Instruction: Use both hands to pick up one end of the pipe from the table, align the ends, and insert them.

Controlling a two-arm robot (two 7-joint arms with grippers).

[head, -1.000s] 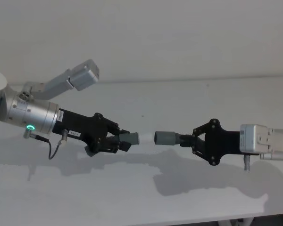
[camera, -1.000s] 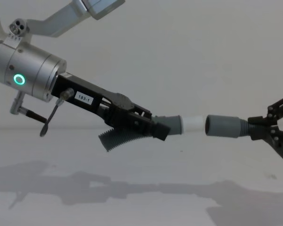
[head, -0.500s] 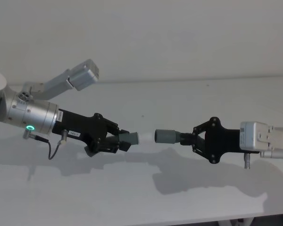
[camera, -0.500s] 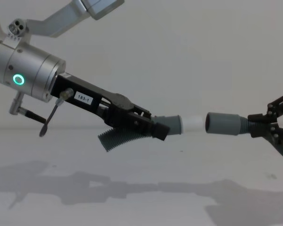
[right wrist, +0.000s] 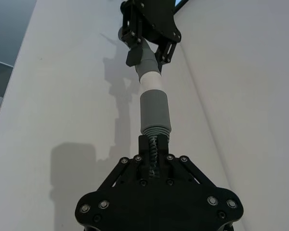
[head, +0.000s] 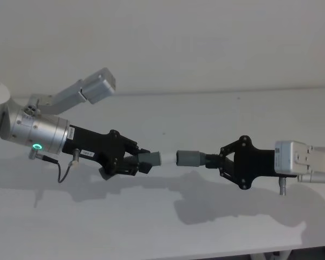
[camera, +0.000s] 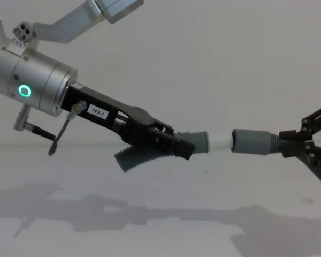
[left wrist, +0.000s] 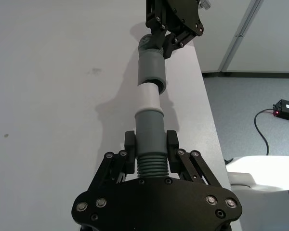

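Spanning matte white table (head: 151,216), grey wall (head: 206,38)

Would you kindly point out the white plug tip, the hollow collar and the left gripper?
white plug tip (camera: 220,141), chest view, middle of the white section.
hollow collar (camera: 250,142), chest view, its grey outer wall.
left gripper (left wrist: 151,146), left wrist view, midway between fingertips.

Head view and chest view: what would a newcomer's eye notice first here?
Two pipe pieces meet nose to nose in mid-air above the white table. The left gripper clamps the ribbed piece, whose white tip reaches the mouth of the wide grey collar, held by the right gripper. The green ring light glows on the left arm.
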